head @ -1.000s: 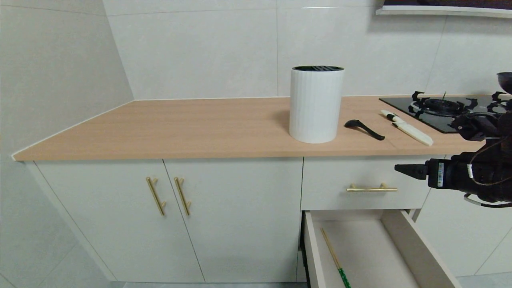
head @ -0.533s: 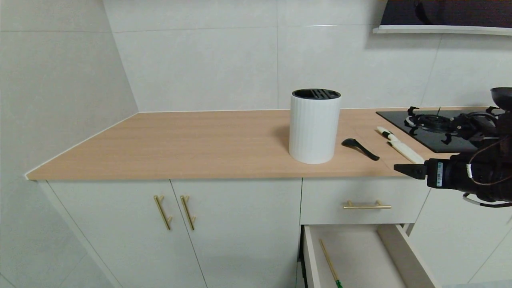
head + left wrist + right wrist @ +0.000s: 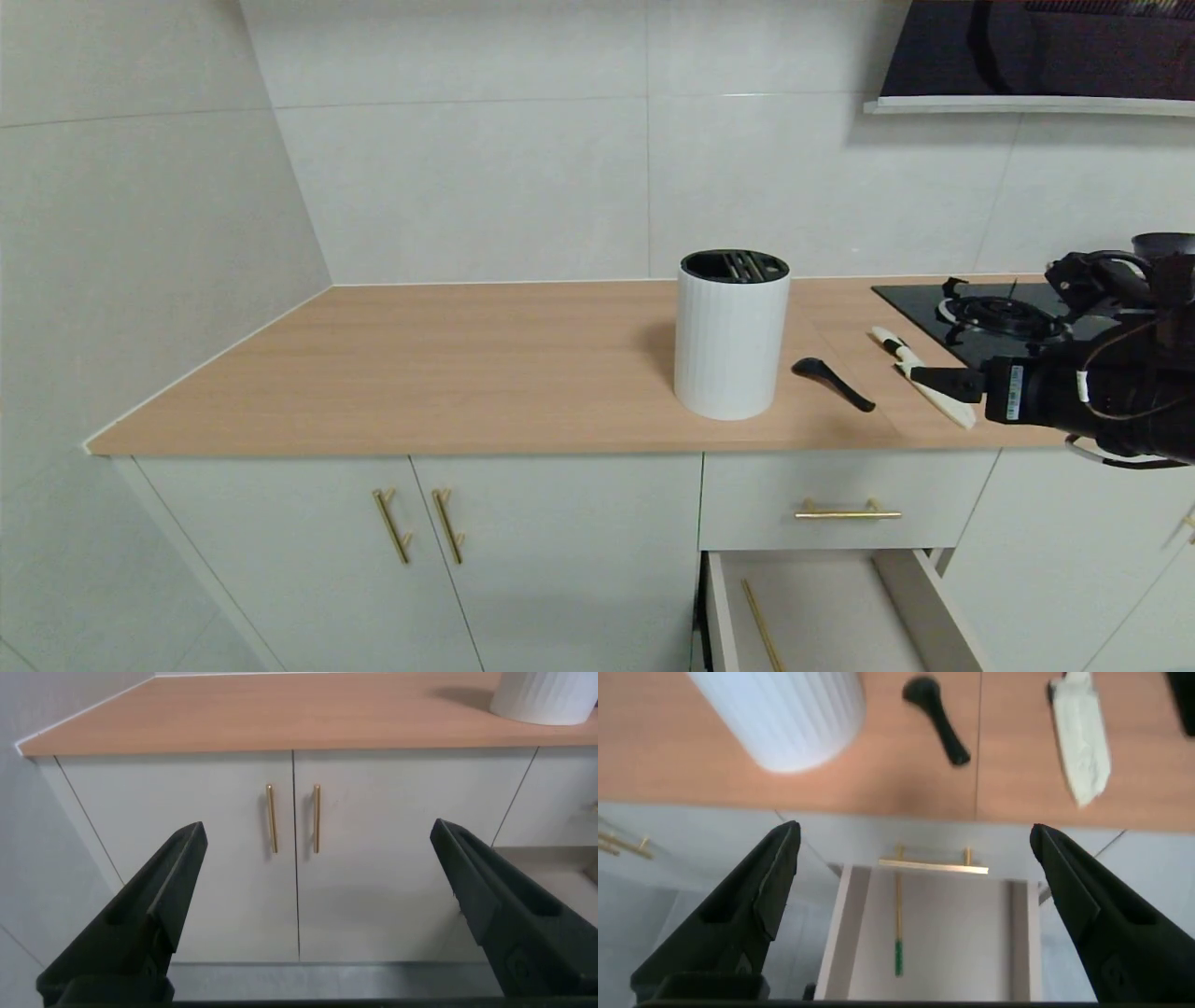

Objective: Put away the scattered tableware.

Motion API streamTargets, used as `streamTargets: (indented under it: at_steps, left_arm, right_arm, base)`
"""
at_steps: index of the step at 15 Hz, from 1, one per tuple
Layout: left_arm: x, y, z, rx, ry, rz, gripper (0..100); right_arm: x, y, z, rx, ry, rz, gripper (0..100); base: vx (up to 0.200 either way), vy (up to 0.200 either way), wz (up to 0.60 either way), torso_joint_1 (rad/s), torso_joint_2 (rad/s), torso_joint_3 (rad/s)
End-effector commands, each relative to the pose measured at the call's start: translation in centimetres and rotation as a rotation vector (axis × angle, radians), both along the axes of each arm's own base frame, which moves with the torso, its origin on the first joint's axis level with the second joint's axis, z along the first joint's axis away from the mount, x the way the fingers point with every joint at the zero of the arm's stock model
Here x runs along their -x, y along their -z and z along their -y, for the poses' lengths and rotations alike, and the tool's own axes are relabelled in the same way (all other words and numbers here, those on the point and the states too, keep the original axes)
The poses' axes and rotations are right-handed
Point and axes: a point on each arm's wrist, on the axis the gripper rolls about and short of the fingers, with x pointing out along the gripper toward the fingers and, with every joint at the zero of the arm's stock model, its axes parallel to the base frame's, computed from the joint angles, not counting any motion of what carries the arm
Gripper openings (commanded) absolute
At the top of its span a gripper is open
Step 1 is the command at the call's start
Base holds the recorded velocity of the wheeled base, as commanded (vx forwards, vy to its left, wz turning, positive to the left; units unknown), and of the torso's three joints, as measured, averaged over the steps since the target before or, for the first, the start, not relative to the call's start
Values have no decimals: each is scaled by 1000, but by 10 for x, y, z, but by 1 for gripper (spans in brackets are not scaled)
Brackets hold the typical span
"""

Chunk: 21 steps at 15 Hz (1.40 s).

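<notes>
Next up: black spoon, right of centre on the worktop
Right tool and left tool both gape empty; spoon looks light, stiff and slick, so I'd pinch the handle.

1. Black spoon: lies flat on the countertop, just right of the holder
2. Knife: white, flat, right of the spoon, apart from it
3. Chopsticks: thin, wooden, green-tipped; lengthwise in the open drawer
4. Holder: white ribbed cylinder, black slotted top; upright
</notes>
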Motion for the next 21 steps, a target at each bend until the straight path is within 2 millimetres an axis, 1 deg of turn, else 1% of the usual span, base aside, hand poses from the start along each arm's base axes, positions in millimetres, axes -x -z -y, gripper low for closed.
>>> streamTargets:
  at_steps: [1,2,3,5,6,7,8,9,10,11,12,15,16,18,21]
  left_arm:
    - [0,0,0,0,-1,-1,100]
    - [0,0,0,0,-1,0,100]
    - [0,0,0,0,-1,-1,100]
    - [0,0,0,0,-1,-1,100]
    - [0,0,0,0,-1,-1,100]
    - [0,0,0,0,-1,0,100]
    - [0,0,0,0,-1,0,100]
    - [0,0,0,0,-1,-1,100]
    - [0,0,0,0,-1,-1,100]
    - [0,0,0,0,-1,0,100]
    - [0,0,0,0,-1,-1,100]
    - [0,0,0,0,-1,-1,100]
    - [0,0,0,0,-1,-1,100]
    - [0,0,0,0,-1,-1,100]
    - [0,0,0,0,1,-1,100]
  right_arm:
    - [-36,18,-5,40,-8,16,100]
    - [-48,19,-6,42,-4,19,100]
    - [-70,16,0,36,11,27,100]
    - [-102,18,2,29,-6,22,100]
    - [-109,20,5,21,-13,23,100]
    - [-133,25,8,32,-48,37,100]
    - [-146,34,10,73,-61,40,100]
    - [-155,42,10,112,-86,37,100]
    - [-155,42,10,112,-86,37,100]
    - [-158,67,9,134,-144,-25,100]
    - [-158,78,9,168,-167,-46,100]
    - [-161,90,6,173,-210,-66,100]
    - [-163,97,3,172,-218,-79,100]
    - [-169,102,2,170,-218,-81,100]
    - [-182,116,6,167,-205,-92,100]
  base:
    - [0,0,0,27,-56,-32]
    - [0,0,0,0,0,0]
    - [0,0,0,0,0,0]
    - [0,0,0,0,0,0]
    - [0,0,0,0,0,0]
    - [0,0,0,0,0,0]
    - [0,0,0,0,0,0]
    - [0,0,0,0,0,0]
    - [0,0,0,0,0,0]
    - [0,0,0,0,0,0]
    - [0,0,0,0,0,0]
    - [0,0,0,0,0,0]
    - [0,0,0,0,0,0]
    - [0,0,0,0,0,0]
    - [0,0,0,0,0,0]
